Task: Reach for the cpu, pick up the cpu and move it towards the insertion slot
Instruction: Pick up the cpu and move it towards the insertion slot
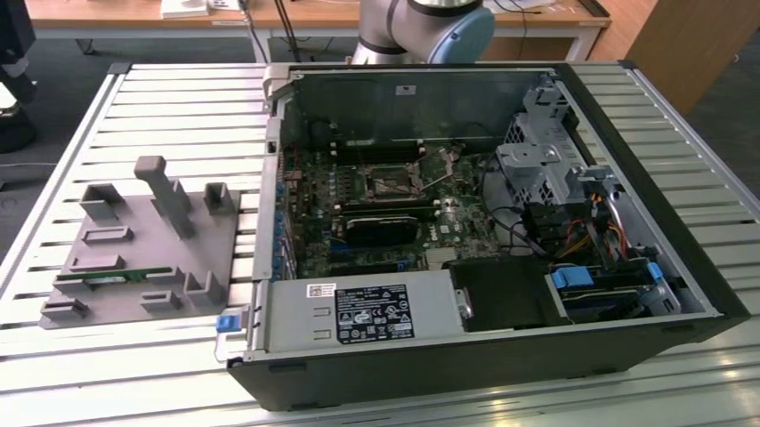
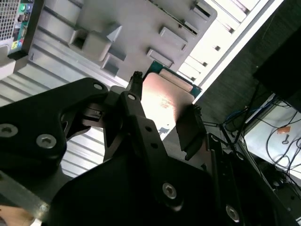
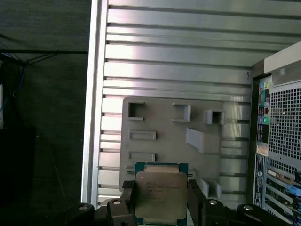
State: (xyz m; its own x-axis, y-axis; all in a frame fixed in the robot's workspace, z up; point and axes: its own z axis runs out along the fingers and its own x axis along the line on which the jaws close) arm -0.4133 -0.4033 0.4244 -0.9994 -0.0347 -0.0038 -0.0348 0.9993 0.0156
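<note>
Already the reach and the grasp look done: the gripper (image 2: 165, 96) has its 2 fingers clamped on the cpu (image 3: 159, 193), apparently lifted above the grey fixture tray (image 3: 160, 122). The move to the insertion slot (image 1: 392, 185) inside the open computer case (image 1: 475, 374) remains. A slatted metal table (image 1: 178, 98) carries everything, with dark floor (image 3: 42, 117) and wooden desks (image 1: 309, 13) around it.

The arm (image 1: 404, 31) is a fat, rounded joint of silvery-grey metal with a pale blue cap (image 1: 469, 36) on it. The gripper (image 2: 164, 101) is matt black throughout, built of flat angular link plates (image 2: 33, 113) and two slim fingers (image 2: 190, 129). Bright silver screw heads (image 2: 46, 140) sit in round recesses on the plates, catching the light.
</note>
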